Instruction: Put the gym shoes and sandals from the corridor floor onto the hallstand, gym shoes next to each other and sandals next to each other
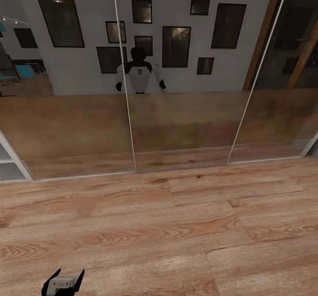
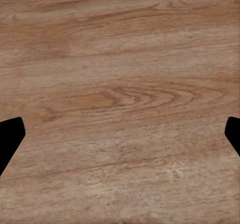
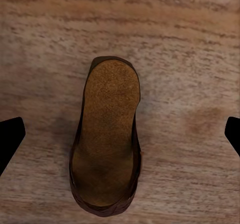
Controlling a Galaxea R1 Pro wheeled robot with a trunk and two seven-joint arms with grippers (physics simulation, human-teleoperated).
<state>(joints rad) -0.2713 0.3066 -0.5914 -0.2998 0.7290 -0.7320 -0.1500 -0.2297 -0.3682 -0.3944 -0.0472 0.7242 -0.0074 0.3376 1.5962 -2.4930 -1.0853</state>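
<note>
The right gripper (image 3: 120,134), fingers spread wide, hangs over a brown sandal (image 3: 106,139) on the wood-plank floor (image 3: 190,58); light, fairly stiff, it is probably best pinched across its narrow sides.

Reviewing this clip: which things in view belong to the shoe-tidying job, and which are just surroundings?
Job:
- brown sandal, lying on the wood-plank floor
- pale shelf unit's edge
- right tool, open above the sandal

Surroundings:
- mirrored sliding doors
- framed pictures, seen as a reflection

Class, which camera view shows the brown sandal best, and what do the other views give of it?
The right wrist view: the sandal lies between the open right gripper fingers, its tan insole plain, on the wood floor. The head view and left wrist view give floor planks, not the sandal.
</note>
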